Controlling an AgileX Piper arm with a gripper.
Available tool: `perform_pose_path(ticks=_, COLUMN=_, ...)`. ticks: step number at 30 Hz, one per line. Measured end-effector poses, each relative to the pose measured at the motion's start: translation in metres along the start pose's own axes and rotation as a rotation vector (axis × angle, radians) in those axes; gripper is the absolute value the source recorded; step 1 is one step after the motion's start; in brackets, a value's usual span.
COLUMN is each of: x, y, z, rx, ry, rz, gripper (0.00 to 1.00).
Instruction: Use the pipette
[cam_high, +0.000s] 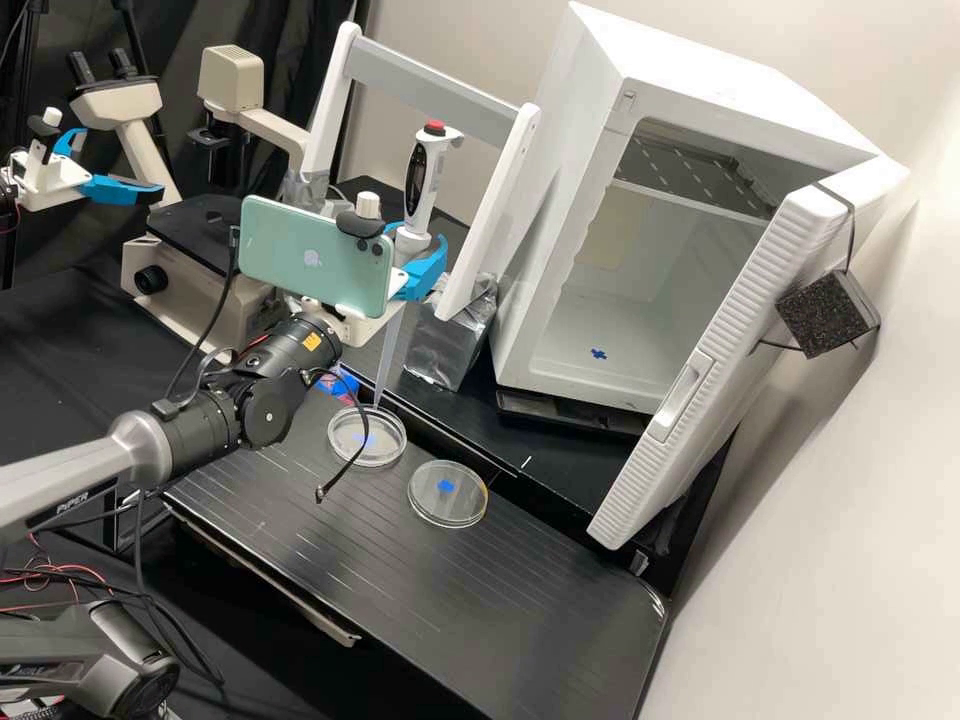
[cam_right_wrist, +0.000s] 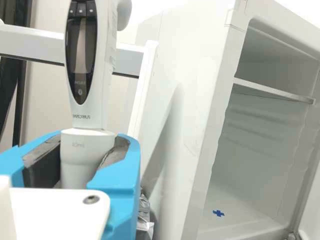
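White wall, black bench. White cabinet (cam_high: 552, 200) at 1 to 2 o'clock in the high view, door (cam_high: 705, 355) standing open, blue mark on its floor. Microscope (cam_high: 190, 265) at 10 o'clock. White frame with grey crossbar (cam_high: 440, 80) at 11 to 12, one foot in foil.

Gripper (cam_high: 413, 246) just on the 11 o'clock side of centre. In the wrist view, the blue fingers (cam_right_wrist: 123, 181) stand apart by the width of the pipette (cam_high: 425, 190), dark pads (cam_right_wrist: 42, 162) closed on either side of its lower body. Pipette near upright, red-topped end leaning towards 1 o'clock in the high view; long clear tip runs down to the 12 to 1 o'clock rim of the nearer-to-frame dish (cam_high: 350, 455). Touching or not: cannot tell.

Second dish (cam_high: 462, 512) lies at the first one's 4 o'clock, just beside it. Both are round, clear, on the ridged black surface (cam_high: 400, 580).
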Motion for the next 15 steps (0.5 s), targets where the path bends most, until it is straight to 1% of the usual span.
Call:
perform_pose_path(ticks=5, x=0.000, y=-0.001, z=-0.002, rx=0.003, ry=0.007, rz=-0.007, gripper=0.00)
perform_pose_path(ticks=7, x=0.001, y=-0.002, z=-0.003, rx=-0.004, ry=0.007, rz=-0.016, gripper=0.00)
perform_pose_path(ticks=10, x=0.005, y=-0.002, z=-0.009, rx=-0.010, ry=0.012, rz=-0.034, gripper=0.00)
perform_pose_path(ticks=15, x=0.023, y=0.003, z=-0.025, rx=-0.001, ry=0.037, rz=-0.065, gripper=0.00)
